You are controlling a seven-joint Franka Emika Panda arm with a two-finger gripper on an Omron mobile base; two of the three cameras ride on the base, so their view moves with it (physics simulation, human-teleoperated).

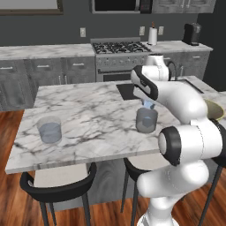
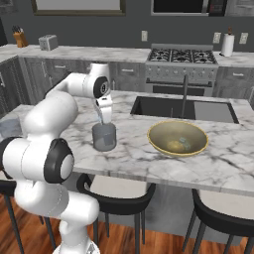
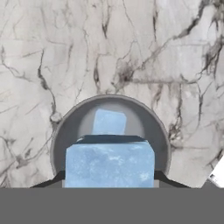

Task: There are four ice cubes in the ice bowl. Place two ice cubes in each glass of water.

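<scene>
The marble island counter (image 2: 149, 154) carries the ice bowl (image 2: 177, 137) at the robot's right, with a near glass (image 2: 104, 137) and a far glass (image 1: 49, 129) well apart. The gripper (image 2: 102, 119) hangs straight above the near glass — fingers clamped on an ice cube (image 3: 109, 166) — while another cube (image 3: 109, 122) lies inside that glass.

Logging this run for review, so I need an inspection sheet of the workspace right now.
Surface: marble island counter, with sink.
Job's things: near glass already holds one ice cube; far glass looks iceless; ice bowl holds something pale, count unclear.
Clutter: nothing seen.
Grippers: gripper above near glass, shut on second ice cube.
Cables: nothing seen.
Surroundings: stove, paper towel roll, stools.
</scene>
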